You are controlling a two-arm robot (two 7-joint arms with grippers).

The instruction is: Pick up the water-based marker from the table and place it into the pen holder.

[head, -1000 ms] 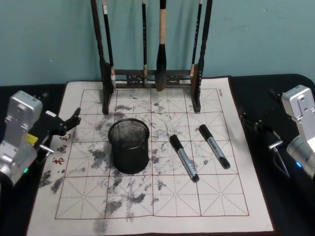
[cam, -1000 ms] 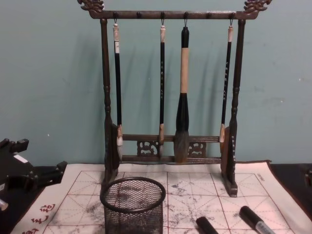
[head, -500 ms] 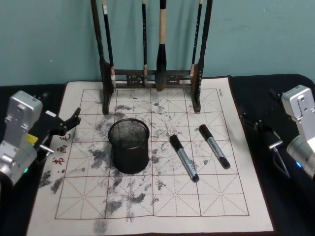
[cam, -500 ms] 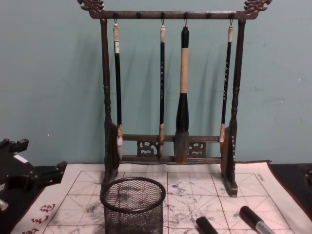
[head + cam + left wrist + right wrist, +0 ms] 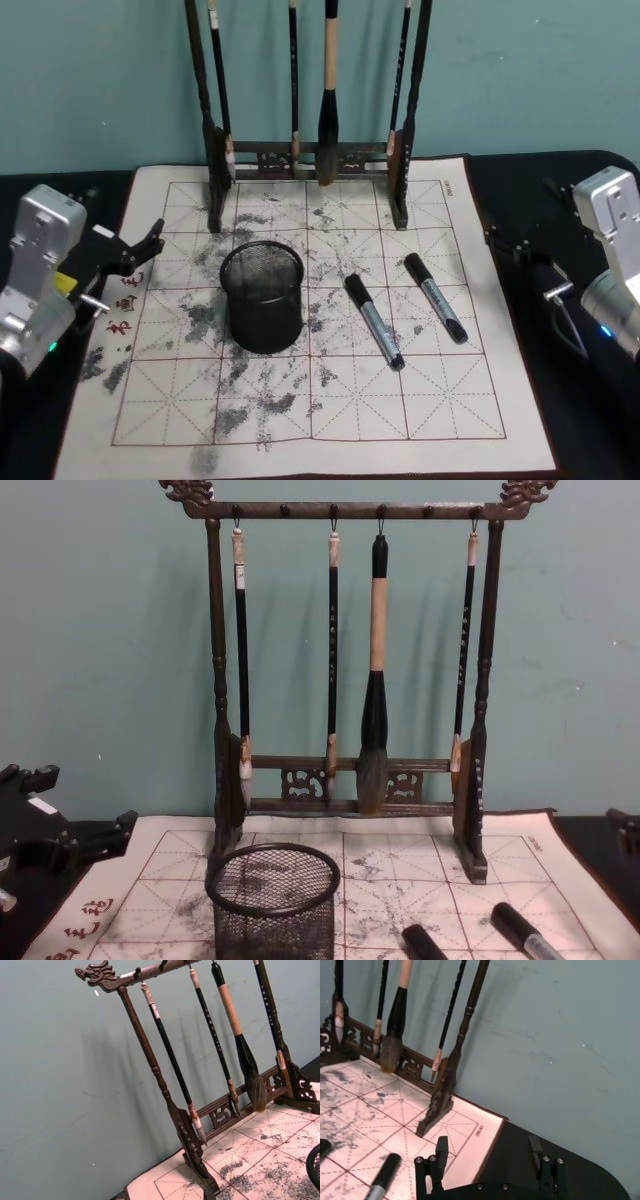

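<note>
Head view looking down on mat [image 5: 400, 400], chest view low, level, both sharing brush rack [image 5: 270, 153]

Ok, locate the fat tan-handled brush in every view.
Head view: fat brush top centre, on the brush rack.
Chest view: brush centre, third from left.
Left wrist view: brush third from the near post.
Right wrist view: brush second from the near post.
Shared landmark: the rack's carved rail.
</note>
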